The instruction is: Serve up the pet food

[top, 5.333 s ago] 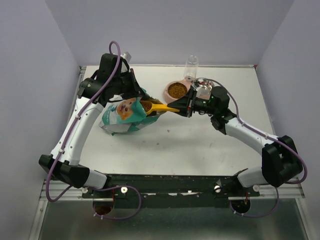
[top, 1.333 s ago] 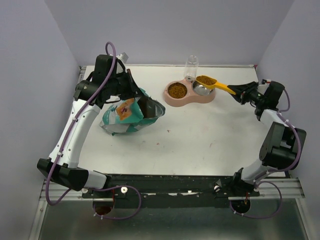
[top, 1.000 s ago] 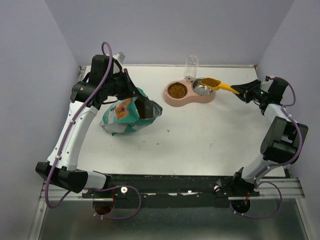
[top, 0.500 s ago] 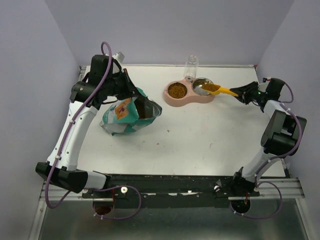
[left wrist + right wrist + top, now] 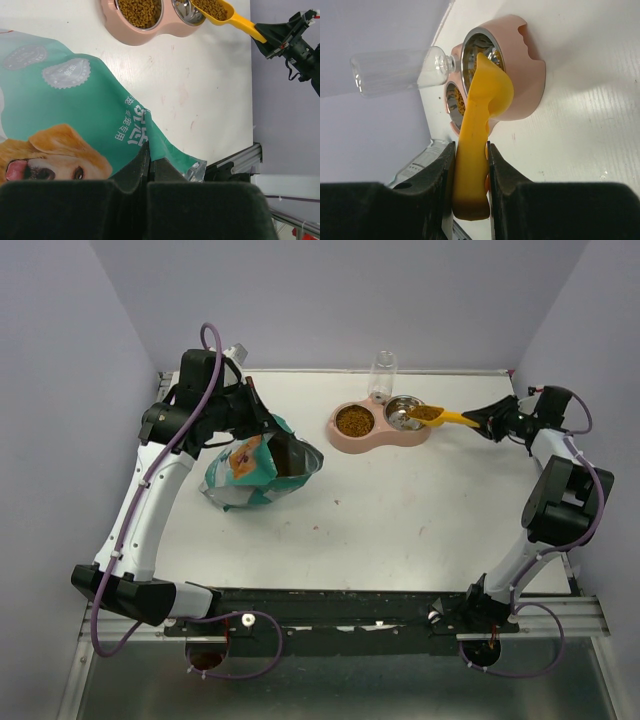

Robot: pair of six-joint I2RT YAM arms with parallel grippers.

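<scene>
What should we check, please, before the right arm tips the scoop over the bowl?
1. Right tool shut on the scoop handle: ok.
2. Pet food in the scoop: ok, it is loaded.
3. Scoop head above the steel bowl: ok, seen from the top view.
4. Steel bowl has room: ok, bare metal shows.
5. Left tool shut on the bag edge: ok.
6. Table free of spills: not ok, a few brown specks lie loose.
</scene>
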